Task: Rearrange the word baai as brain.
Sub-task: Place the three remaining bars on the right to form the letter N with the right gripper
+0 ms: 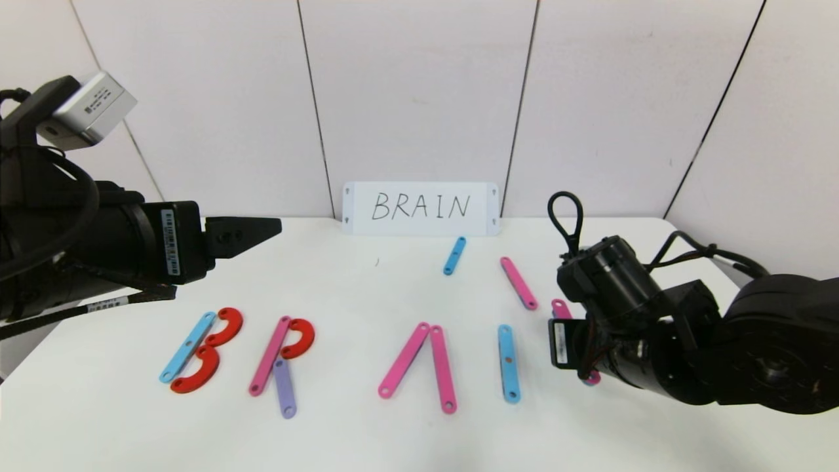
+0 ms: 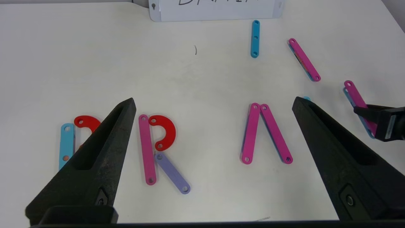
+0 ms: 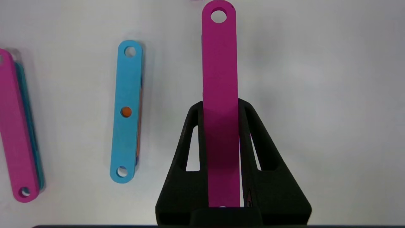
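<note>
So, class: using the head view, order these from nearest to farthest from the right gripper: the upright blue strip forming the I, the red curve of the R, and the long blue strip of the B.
1. Blue I strip: just left of the right gripper.
2. Red R curve: left of centre.
3. Blue B strip: far left, nearest the left arm.

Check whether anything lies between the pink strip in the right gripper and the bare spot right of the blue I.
Nothing visible does. The right gripper is shut on the pink strip, beside the blue I strip, with only bare table between them.
</note>
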